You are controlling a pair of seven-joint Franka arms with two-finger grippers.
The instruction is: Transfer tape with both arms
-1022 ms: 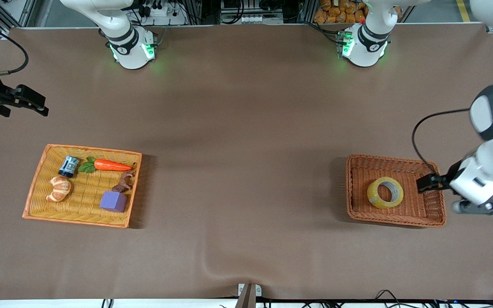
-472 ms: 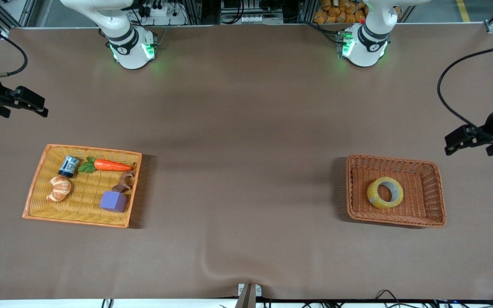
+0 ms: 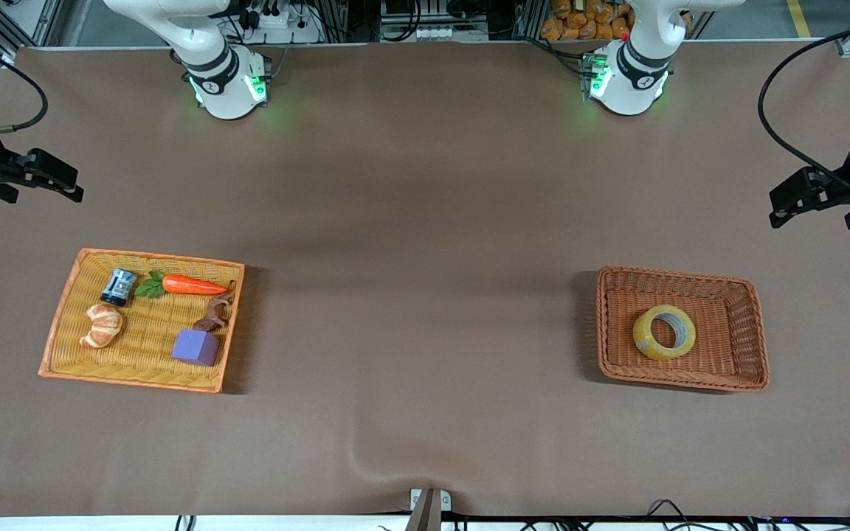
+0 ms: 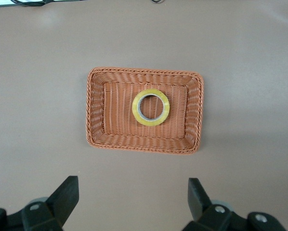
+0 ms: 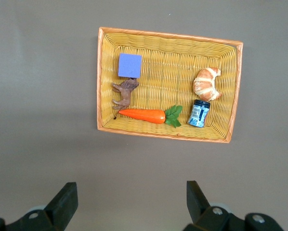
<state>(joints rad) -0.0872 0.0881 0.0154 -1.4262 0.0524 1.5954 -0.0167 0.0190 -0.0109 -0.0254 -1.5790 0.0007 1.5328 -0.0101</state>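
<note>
The tape (image 3: 664,332) lies flat in the brown basket (image 3: 757,346) toward the left arm's end of the desk (image 3: 425,221), its hole facing up, roughly in the middle of the basket floor. In the left wrist view the roll (image 4: 150,107) sits a little toward the 1 o'clock corner of the basket (image 4: 96,110), clear of all four walls.

The left gripper (image 3: 790,199) hangs in the air over bare desk near the desk's edge at the left arm's end, at about 1 o'clock from the brown basket in the front view. Its fingers (image 4: 67,195) are spread wide with nothing between them.

The right gripper (image 3: 52,177) hangs over bare desk at the right arm's end, at about 11 o'clock from the yellow basket (image 3: 56,346) in the front view. Its fingers (image 5: 64,202) are likewise spread wide and hold nothing.

The yellow basket holds a carrot (image 3: 190,285), a small blue can (image 3: 119,286), a croissant (image 3: 102,325), a purple cube (image 3: 195,346) and a brown animal figure (image 3: 215,313). The figure stands between the carrot and the cube; the croissant lies just nearer the front camera than the can.
</note>
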